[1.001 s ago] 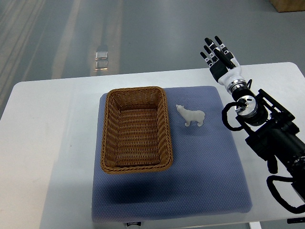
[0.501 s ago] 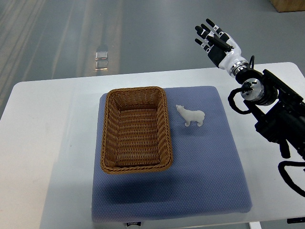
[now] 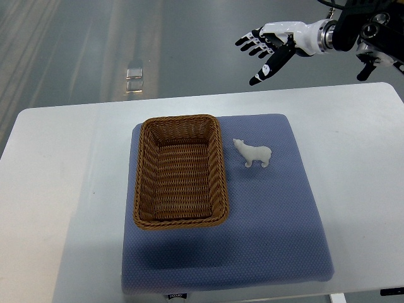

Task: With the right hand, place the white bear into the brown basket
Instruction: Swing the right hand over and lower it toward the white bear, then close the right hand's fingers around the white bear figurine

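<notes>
White table [image 3: 69, 189] with a blue mat [image 3: 278, 221] fills the frame. At centre sits a brown basket [image 3: 180, 171]; just beside it, on its right, stands the white bear [image 3: 253, 153]. At upper right the right hand [image 3: 271, 44] hovers — fingers spread, holding nothing.

The place looked like a lab or a test hall, not a home. A plain white table [image 3: 69, 189] stood on a smooth grey floor [image 3: 76, 44] with pale streaks of reflected light, and a small metal plate [image 3: 134, 78] was set into that floor. A blue mat [image 3: 265, 233] lay over the table's middle.
</notes>
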Tool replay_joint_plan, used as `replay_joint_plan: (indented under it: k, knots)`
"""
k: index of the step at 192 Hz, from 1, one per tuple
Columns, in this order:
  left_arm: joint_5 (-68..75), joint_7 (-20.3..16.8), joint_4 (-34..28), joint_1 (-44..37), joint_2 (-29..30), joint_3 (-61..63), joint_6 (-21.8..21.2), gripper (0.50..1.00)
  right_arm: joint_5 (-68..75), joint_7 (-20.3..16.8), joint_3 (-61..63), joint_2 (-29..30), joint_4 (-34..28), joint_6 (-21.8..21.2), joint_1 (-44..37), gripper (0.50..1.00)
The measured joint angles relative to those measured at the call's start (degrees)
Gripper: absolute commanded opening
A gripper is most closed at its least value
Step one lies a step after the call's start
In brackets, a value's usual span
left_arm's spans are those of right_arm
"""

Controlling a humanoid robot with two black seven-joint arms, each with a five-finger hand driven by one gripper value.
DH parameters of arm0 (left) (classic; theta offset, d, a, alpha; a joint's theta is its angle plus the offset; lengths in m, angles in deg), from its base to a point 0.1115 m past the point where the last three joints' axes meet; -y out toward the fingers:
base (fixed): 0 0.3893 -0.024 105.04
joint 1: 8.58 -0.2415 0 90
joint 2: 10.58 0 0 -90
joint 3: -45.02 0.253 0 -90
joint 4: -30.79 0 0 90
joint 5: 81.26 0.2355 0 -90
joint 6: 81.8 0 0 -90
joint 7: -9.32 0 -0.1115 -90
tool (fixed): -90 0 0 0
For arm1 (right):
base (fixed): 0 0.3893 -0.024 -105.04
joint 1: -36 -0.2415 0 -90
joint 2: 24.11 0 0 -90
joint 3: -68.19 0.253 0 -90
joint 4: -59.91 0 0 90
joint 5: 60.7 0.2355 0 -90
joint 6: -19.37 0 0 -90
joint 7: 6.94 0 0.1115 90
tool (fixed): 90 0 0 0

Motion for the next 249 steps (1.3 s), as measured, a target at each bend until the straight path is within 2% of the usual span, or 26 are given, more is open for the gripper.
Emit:
replay_joint_plan:
  k: [20,49,146,249]
  knots:
    - [0.00,0.00,0.00,0.02,0.00,0.01,0.01,1.000,-0.20,-3.84,-7.19,0.04,-1.79,-3.38,-6.74,0.924]
    - [0.00,0.00,0.01,0.02,0.00,-0.02,0.03,1.000,0.29,-6.42,-9.66,1.06,-3.09,-3.98,-9.41,0.921]
    - [0.00,0.00,-0.04,0.04,0.00,0.02,0.09,1.000,0.40,-6.66,-9.72,3.69,-4.85,2.26,-0.17,0.913]
    - [0.00,0.03,-0.16,0.03,0.00,0.02,0.05,1.000,-0.71,-6.57,-9.62,6.65,-4.50,6.55,7.26,0.899]
